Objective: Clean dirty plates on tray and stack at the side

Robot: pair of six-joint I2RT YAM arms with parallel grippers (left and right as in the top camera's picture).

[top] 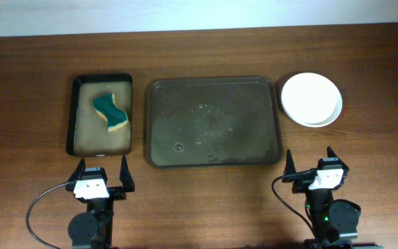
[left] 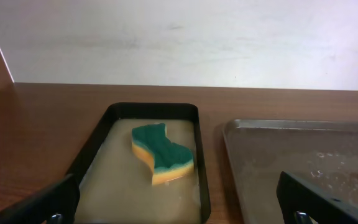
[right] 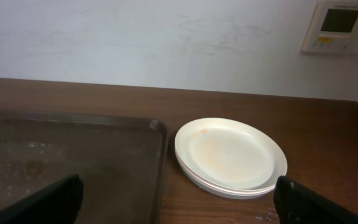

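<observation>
The white plates (top: 311,99) sit stacked on the table right of the dark tray (top: 213,122); in the right wrist view the stack (right: 230,155) shows a faint yellowish smear on top, next to the tray (right: 67,162). The tray holds only droplets and smudges, no plate. My left gripper (top: 103,174) is open and empty near the front edge, below the small black tray. My right gripper (top: 309,163) is open and empty in front of the plates. Both grippers show wide apart in their wrist views, the left (left: 185,211) and the right (right: 179,208).
A small black tray (top: 101,114) with a tan wet inside holds a green and yellow sponge (top: 110,111), left of the dark tray; both show in the left wrist view, tray (left: 98,140) and sponge (left: 161,153). A white wall runs behind the table.
</observation>
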